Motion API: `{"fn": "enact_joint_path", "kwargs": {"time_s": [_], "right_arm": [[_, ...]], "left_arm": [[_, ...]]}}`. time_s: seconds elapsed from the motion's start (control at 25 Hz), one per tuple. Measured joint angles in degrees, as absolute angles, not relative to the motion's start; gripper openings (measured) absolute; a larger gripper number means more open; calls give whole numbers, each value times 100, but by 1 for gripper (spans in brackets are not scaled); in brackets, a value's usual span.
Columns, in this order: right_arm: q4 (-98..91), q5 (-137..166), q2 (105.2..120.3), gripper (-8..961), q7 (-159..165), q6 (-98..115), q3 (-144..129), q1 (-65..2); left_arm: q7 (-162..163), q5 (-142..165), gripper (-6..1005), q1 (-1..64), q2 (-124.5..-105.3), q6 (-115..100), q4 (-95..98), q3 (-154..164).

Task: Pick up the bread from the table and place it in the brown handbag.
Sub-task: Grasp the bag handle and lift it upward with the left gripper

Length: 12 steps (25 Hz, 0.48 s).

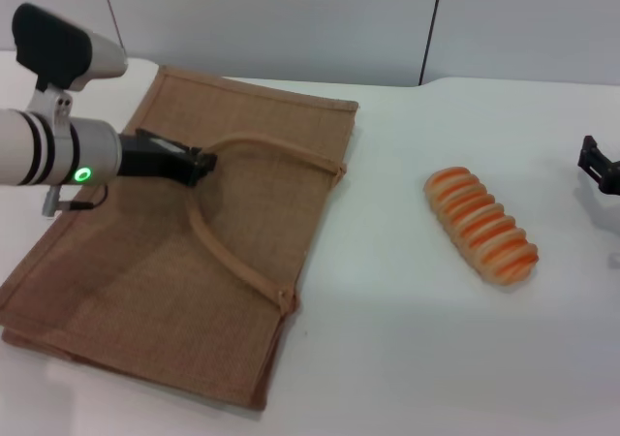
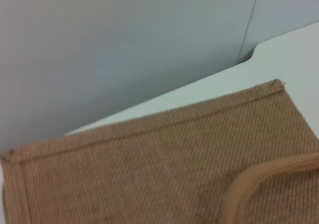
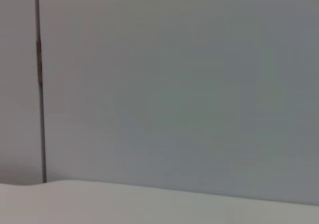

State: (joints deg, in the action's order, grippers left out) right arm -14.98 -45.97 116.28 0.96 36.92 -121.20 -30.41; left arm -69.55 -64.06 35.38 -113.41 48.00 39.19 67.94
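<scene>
On the table (image 1: 407, 339), one bread (image 1: 481, 225).

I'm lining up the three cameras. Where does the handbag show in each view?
Head view: handbag lies flat across the left half; the left end effector is at its handle.
Left wrist view: handbag fills the lower part.
Right wrist view: not in it.
Shared landmark: the table, also seen beyond the bag from the left wrist.

The handbag (image 1: 165, 252) lies flat on the left of the counter (image 1: 407, 358), and the bread (image 1: 480, 225) lies on the counter well to its right. The left hand (image 1: 199, 165) is over the bag at its handle (image 1: 242, 262); the right hand (image 1: 601, 168) is at the far right edge.
</scene>
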Motion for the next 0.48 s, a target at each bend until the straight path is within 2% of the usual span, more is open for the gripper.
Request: {"fn": "enact_joint_path", "kwargs": {"time_s": [0.04, 0.24, 0.48], "right_arm": [[-1499, -4596, 11628, 863, 96, 3691, -12120, -3041], [-1503, -4597, 11620, 864, 96, 3690, -12120, -3043], [-1496, -4596, 11619, 865, 96, 3661, -12143, -3047]], "left_arm": [[-6955, -6367, 173, 3551, -11346, 4808, 3970, 6794], [-6914, -6164, 118, 3575, -11358, 5035, 4443, 6809], [-6457, -5735, 119, 3456, -11380, 5681, 5735, 6787]]}}
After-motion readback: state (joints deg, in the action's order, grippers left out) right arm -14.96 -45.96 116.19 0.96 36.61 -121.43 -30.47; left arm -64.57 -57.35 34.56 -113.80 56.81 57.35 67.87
